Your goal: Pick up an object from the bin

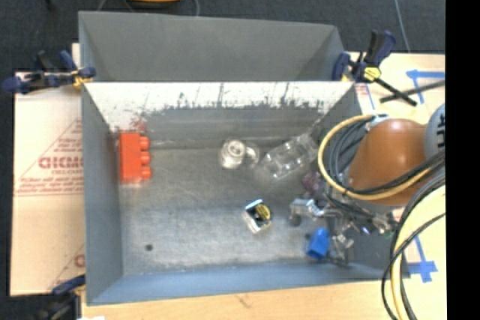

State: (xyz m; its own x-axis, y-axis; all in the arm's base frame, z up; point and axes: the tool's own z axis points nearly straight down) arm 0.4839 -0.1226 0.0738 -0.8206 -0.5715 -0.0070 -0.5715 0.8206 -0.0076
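At the left of the grey bin [187,240] an orange toy brick [134,157] lies by the left wall, in plain sight and well apart from everything else. Near the middle sits a small clear round piece [235,154], and just right of it a larger clear plastic item [286,157]. Both are see-through against the grey floor, so their outlines are hard to make out. Below and between them lies a small white, black and yellow object [257,215], too small to identify.

Further right, near the front right corner, a small blue piece [318,244] lies partly under the metal parts of the gripper [330,230]. Only its left part shows, and its shape cannot be told. The gripper is low in the bin, right over this blue piece. Whether it is open or closed, or has hold of anything, cannot be told, because the mechanism is a tangle of grey metal seen from above.

The arm reaches in from the right, with its orange cover [390,154] above the gripper and looped cables [327,154] around it, hiding the bin's right wall.
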